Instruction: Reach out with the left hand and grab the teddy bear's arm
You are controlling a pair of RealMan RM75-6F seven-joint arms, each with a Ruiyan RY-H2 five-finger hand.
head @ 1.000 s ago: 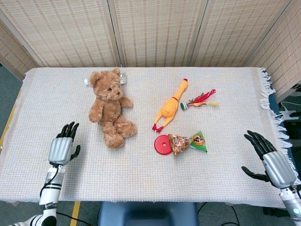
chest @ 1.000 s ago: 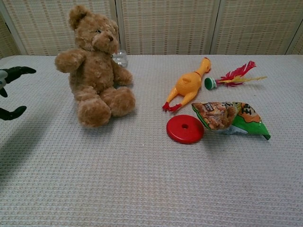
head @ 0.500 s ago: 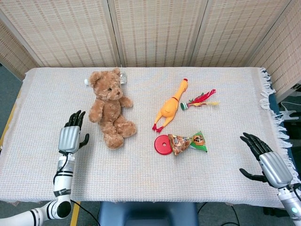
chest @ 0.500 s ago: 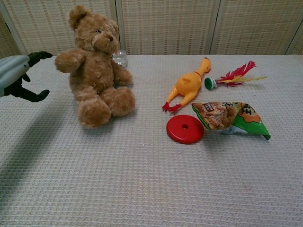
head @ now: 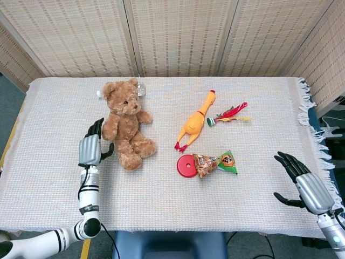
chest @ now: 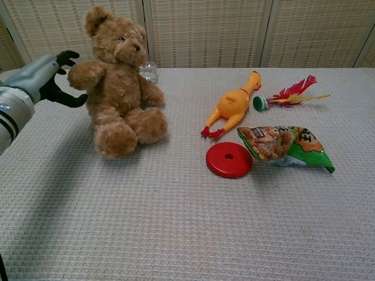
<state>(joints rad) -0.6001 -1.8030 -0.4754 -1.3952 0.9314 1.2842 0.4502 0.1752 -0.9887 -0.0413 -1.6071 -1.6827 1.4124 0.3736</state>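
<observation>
A brown teddy bear sits upright on the left part of the table, facing forward. Its near arm sticks out toward my left hand. My left hand hovers just beside that arm, fingers spread and thumb apart, holding nothing. No clear gap shows between the fingertips and the arm in the chest view. My right hand hovers open near the table's right front edge, far from the bear, and shows only in the head view.
A yellow rubber chicken, a red feathered shuttlecock, a red disc and a snack bag lie mid-table. A small clear object stands behind the bear. A white woven cloth covers the table.
My left hand has moved forward and to the right, from well left of the bear to right beside its near arm. The right hand drifted slightly left and down.
</observation>
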